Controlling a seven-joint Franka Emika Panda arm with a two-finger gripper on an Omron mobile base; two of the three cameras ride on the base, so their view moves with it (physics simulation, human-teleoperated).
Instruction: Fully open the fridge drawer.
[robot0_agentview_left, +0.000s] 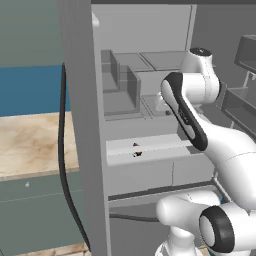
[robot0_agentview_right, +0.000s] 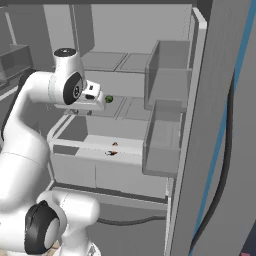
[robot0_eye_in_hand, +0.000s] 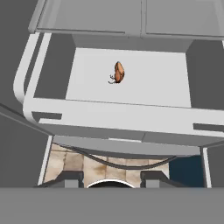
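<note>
We saw the drawer (robot0_eye_in_hand: 131, 118) pulled out from the fridge (robot0_agentview_left: 82, 125) (a brown speck (robot0_eye_in_hand: 118, 72) inside), below our claw (robot0_eye_in_hand: 111, 178), whose fingers seemed parted, gripping nothing.

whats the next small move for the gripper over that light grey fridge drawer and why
Probably lower the gripper onto the front rim of the wide light-grey fridge drawer and hook it. The hand view looks down into the drawer, already partly out, its whitish floor and small brown-orange item exposed; both fingertips sit apart, off the rim.
</note>
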